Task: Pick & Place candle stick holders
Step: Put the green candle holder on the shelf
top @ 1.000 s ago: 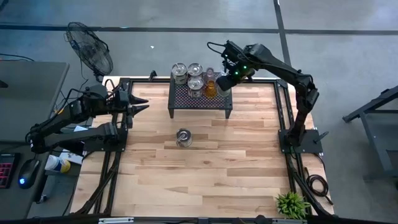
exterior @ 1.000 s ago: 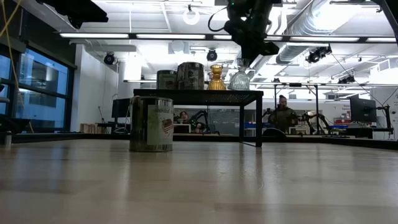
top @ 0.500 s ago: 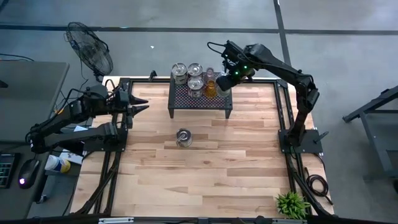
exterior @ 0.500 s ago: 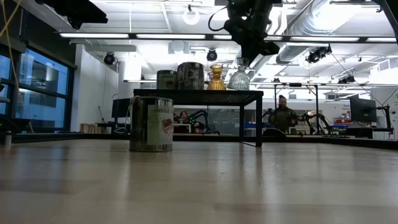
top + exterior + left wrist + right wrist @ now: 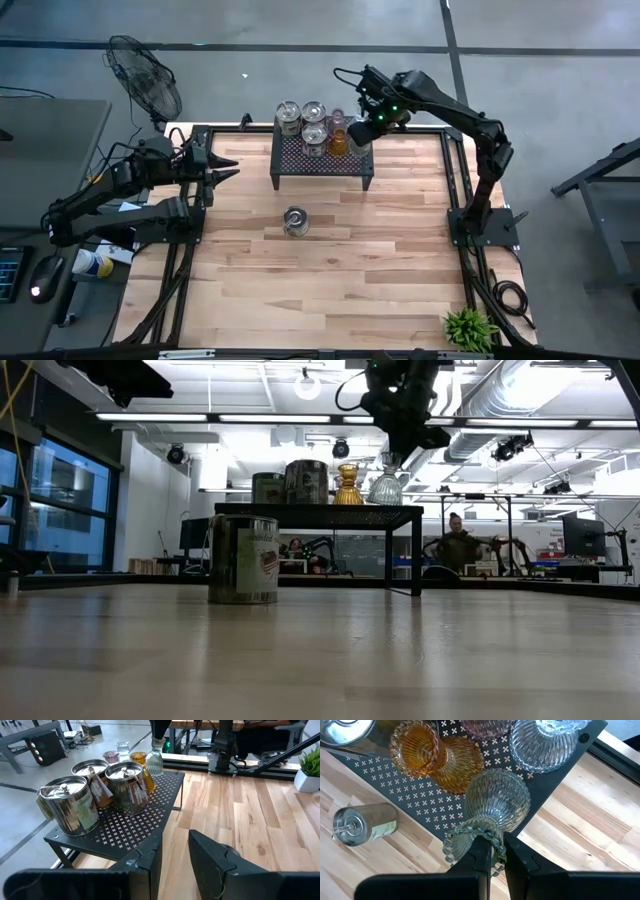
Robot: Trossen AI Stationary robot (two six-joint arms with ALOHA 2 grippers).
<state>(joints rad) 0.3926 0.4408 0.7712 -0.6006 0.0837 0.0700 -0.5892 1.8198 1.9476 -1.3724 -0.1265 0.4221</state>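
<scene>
On the black perforated stand (image 5: 320, 160) at the table's far side stand three silvery tins (image 5: 313, 113), an amber holder (image 5: 427, 750), a pink one (image 5: 487, 725) and a clear one (image 5: 545, 740). My right gripper (image 5: 499, 855) is shut on a greenish ribbed glass holder (image 5: 496, 800) at the stand's right front corner. Another silvery tin (image 5: 295, 221) stands on the table in front of the stand. At the table's left edge my left gripper (image 5: 225, 167) waits open, holding nothing. My right gripper pinches the glass holder's beaded rim (image 5: 465, 837) between its two fingers, on the side of the rim nearest the wrist. The fingers come steeply from above, pointing down. The holder stays upright, its wide foot (image 5: 385, 498) at the stand's top; whether it rests there I cannot tell.
A small potted plant (image 5: 468, 328) sits at the table's near right corner. A fan (image 5: 145, 75) stands beyond the far left corner. Bare wood stretches across the table's near half. A person (image 5: 457, 540) is in the room behind.
</scene>
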